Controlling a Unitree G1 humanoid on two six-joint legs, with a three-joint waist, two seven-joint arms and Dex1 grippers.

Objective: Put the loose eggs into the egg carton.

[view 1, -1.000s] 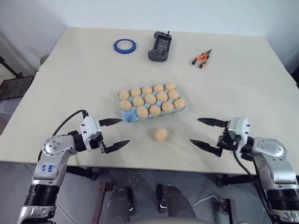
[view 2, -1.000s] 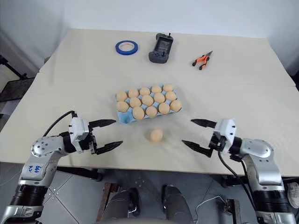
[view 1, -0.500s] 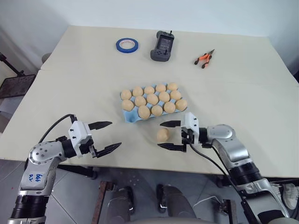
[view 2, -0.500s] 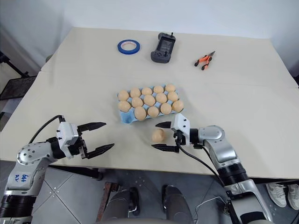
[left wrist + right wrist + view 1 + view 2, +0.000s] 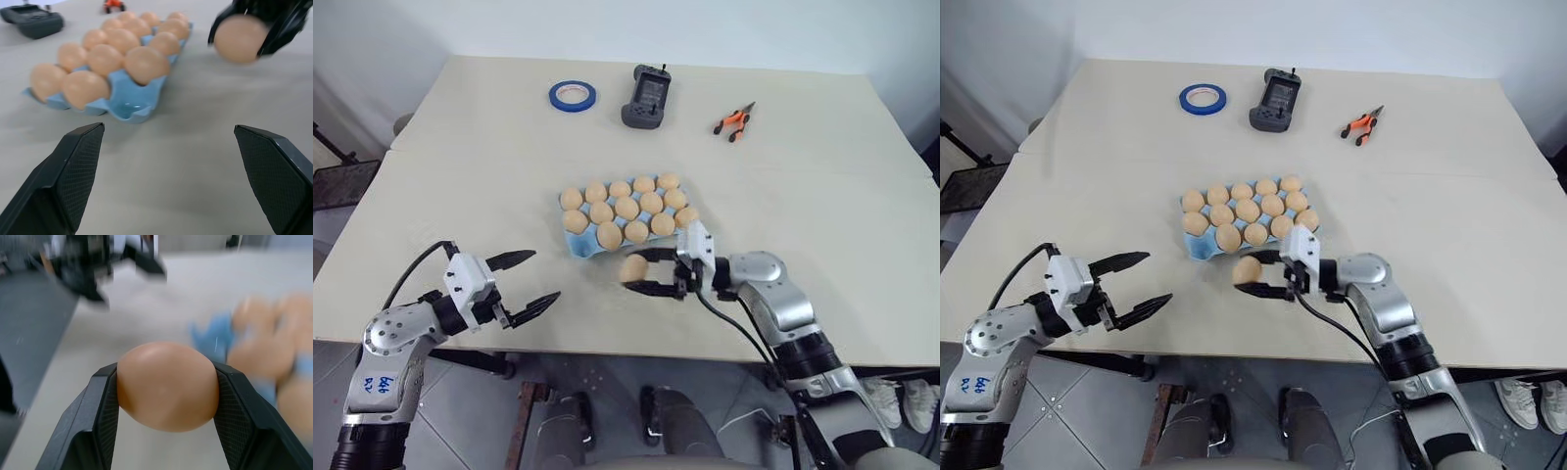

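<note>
A loose egg [image 5: 633,267] sits pinched between the two black fingers of the right gripper [image 5: 644,271], held clear of the beige table [image 5: 822,196] just beside the near edge of the egg carton [image 5: 583,246]; the right wrist view shows the fingers [image 5: 100,406] pressed against both sides of the shell. The light blue carton lies at the middle of the table, its cups filled with fourteen pale tan-orange eggs [image 5: 626,207] and one corner cup, the one nearest the left arm, bare. The left gripper [image 5: 522,282] hangs over the table's near edge, well apart from the carton, its fingers spread wide with nothing between them, pointing across toward the held egg. Along the far side of the table lie a blue tape ring [image 5: 574,95], a dark handheld device [image 5: 646,96] and a pair of orange-handled pliers [image 5: 733,122]
</note>
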